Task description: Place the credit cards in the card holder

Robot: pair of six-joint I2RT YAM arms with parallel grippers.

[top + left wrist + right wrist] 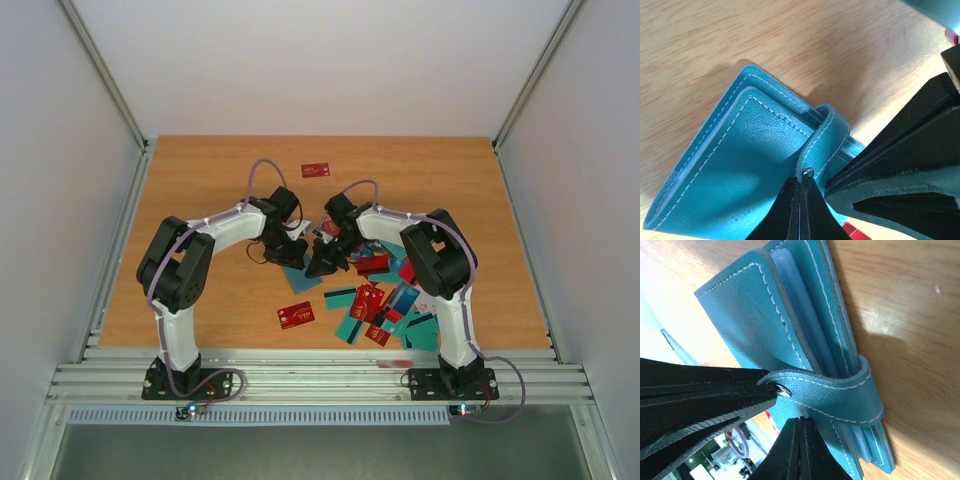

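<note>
The teal card holder (pixel 740 165) lies closed on the wooden table, its strap (pixel 827 135) wrapped round it; it also shows in the top view (pixel 298 282) and the right wrist view (pixel 750 315). My left gripper (pixel 801 186) is shut, pressing on the strap's snap end (pixel 784 390). My right gripper (pixel 801 424) is shut, its tips pressed on the holder's cover just under the strap. Both grippers, left (pixel 303 256) and right (pixel 318 264), meet over the holder. Several red, teal and blue credit cards (pixel 385 300) lie heaped to the right.
One red card (pixel 315 170) lies alone at the back of the table (pixel 200 180). Another red card (pixel 296 316) lies near the front, left of the heap. Metal rails run along the table's front and sides.
</note>
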